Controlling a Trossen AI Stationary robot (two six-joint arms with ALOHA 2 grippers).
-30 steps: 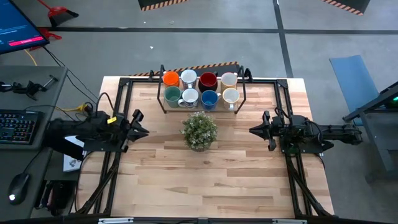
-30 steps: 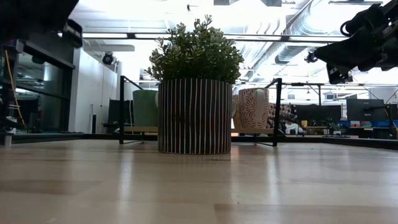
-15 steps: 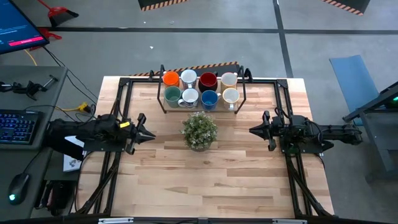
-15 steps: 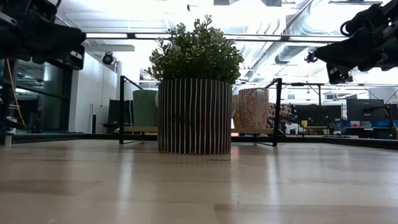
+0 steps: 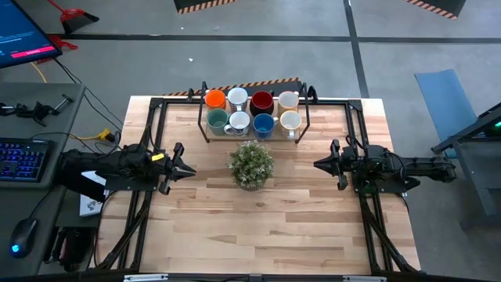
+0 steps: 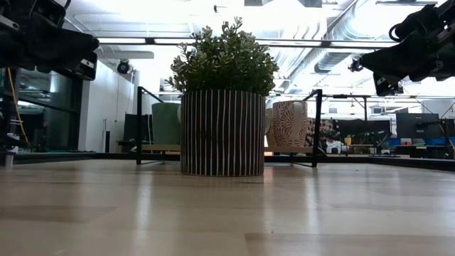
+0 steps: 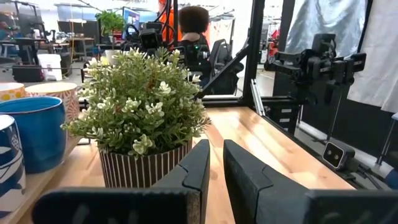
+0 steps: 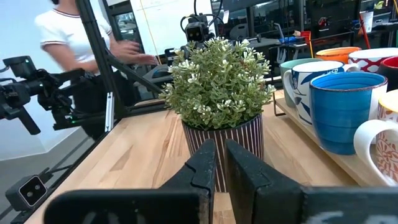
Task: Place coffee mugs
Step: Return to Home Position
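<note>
in the low view the potted plant (image 6: pixel 222 107) hides most coffee mugs (image 6: pixel 288 126).

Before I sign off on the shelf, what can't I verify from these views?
Low view: the striped plant pot hides every mug except a teal-green mug and a patterned cream mug.
Left wrist view: picture edge cuts the mugs beside the blue mug.
High view: patterns on the white mugs too small.

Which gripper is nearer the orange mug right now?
Left. The left gripper hangs just in front of the rack's left end, where the orange mug stands in the back row. The right gripper is in front of the rack's other end, across the potted plant.
</note>
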